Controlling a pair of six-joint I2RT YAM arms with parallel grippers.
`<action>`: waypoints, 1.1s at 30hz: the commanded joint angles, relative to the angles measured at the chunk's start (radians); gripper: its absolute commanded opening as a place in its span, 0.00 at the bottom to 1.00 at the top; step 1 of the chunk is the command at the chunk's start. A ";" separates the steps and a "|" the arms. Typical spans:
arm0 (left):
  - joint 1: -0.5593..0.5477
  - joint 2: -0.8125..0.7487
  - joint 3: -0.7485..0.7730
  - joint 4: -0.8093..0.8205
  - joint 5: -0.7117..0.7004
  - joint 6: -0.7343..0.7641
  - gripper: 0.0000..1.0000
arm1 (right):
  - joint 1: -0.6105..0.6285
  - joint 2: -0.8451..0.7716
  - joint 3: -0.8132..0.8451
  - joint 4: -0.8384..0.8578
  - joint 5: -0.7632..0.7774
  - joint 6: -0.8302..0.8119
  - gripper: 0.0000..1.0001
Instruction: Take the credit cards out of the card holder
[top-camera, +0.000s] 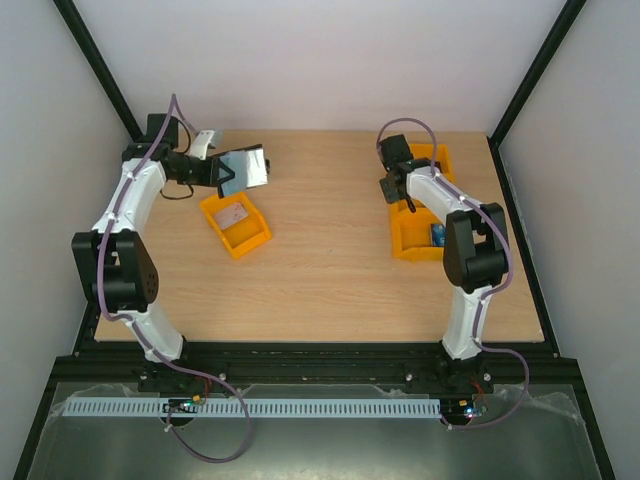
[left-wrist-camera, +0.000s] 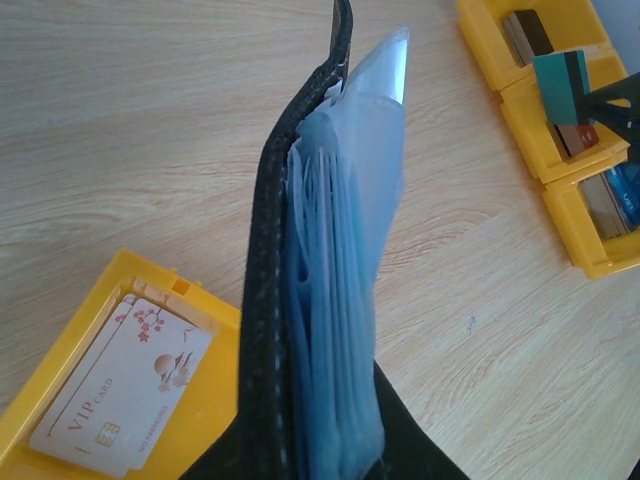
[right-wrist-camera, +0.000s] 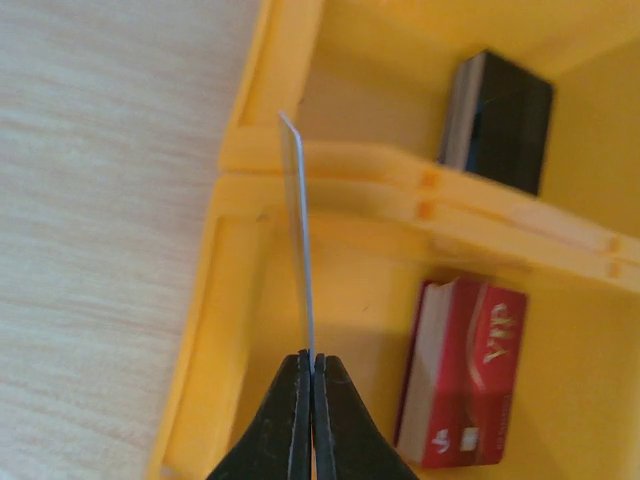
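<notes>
Right claw (right-wrist-camera: 312, 368) is clamping tight on one credit card (right-wrist-camera: 300, 230). The card is showing edge-on, its long axis running straight out ahead of the fingertips. It is hanging over the yellow tray (right-wrist-camera: 235, 150), with its far end reaching the divider between two compartments; which compartment it is over, cannot tell. Red card pack (right-wrist-camera: 462, 370) is lying in the compartment just right of the claw. Black block (right-wrist-camera: 500, 120) is sitting further ahead and right, past the divider.

Left claw (top-camera: 213, 172) is gripping the card holder (left-wrist-camera: 300, 300) at its near end and holding it up off the table. The holder's long axis is pointing out away from the fingertips, with blue-grey sleeves showing beside the black cover. A silvery card is showing, sticking out of a sleeve. Second yellow tray (left-wrist-camera: 45, 395) with a white VIP card (left-wrist-camera: 125, 390) is lying below and left of this claw.

Judging: one card is out and is waiting to be dropped, which likely needs only the jaws opening over the tray. For the next pull, the holder is being held well apart from the right claw, across the table on its left. Left arm is the nearer one and is holding it, so the right arm is going to have to travel across.
</notes>
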 joint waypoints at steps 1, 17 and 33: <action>0.007 0.021 0.035 0.003 0.017 -0.008 0.02 | 0.003 0.012 -0.051 -0.050 -0.035 -0.028 0.02; 0.012 0.039 0.045 0.006 0.013 -0.003 0.02 | 0.004 -0.156 -0.202 -0.221 -0.121 -0.038 0.02; 0.012 0.042 0.014 0.031 -0.002 0.025 0.02 | 0.004 -0.520 -0.481 -0.405 -0.236 -0.092 0.01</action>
